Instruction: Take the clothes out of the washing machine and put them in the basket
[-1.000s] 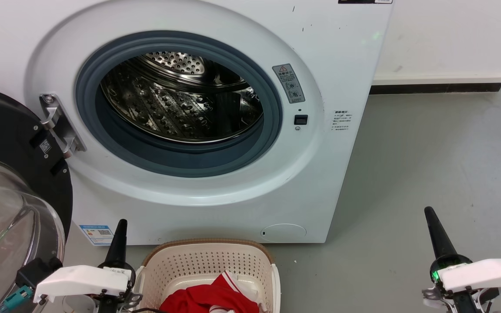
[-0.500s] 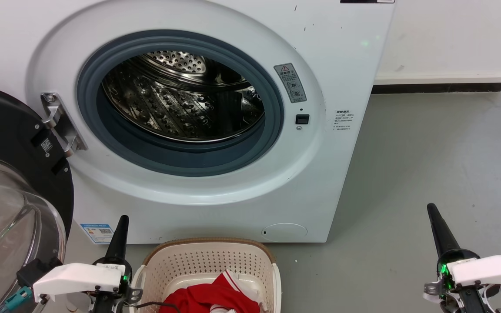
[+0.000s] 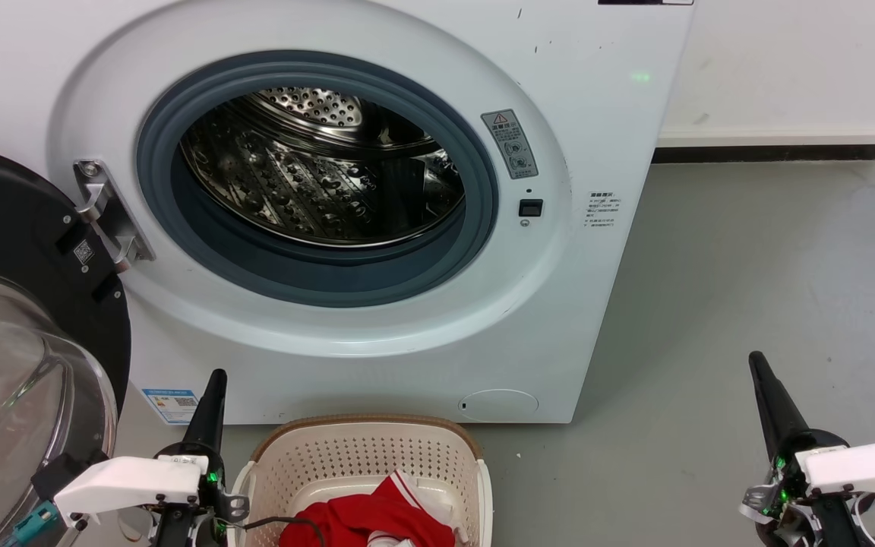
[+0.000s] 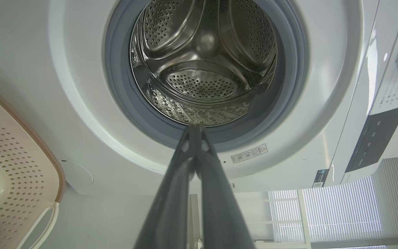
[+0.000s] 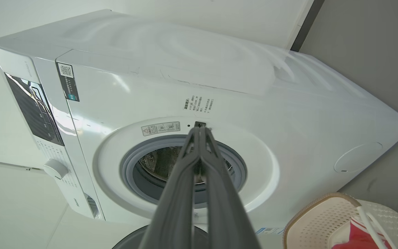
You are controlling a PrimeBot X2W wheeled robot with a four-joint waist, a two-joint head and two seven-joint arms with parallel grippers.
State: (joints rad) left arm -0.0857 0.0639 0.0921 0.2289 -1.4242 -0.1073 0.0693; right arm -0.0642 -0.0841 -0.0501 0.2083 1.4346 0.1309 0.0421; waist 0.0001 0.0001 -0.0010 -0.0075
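Grey floor (image 3: 749, 266) before the washing machine (image 3: 597, 137), clothes (image 3: 361, 524) in the basket (image 3: 361, 456) (left pincer (image 4: 195, 129) and right pincer (image 5: 200, 130) both together, empty)

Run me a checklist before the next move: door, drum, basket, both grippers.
1. Door swung open, clear of the porthole: ok.
2. Drum of the washing machine, no fabric seen inside: ok.
3. Red clothes lie in the basket: ok.
4. Fabric hanging over the basket's near rim, cut off by the picture edge: cannot tell.
5. Left gripper shut, empty: ok.
6. Right gripper shut, empty: ok.
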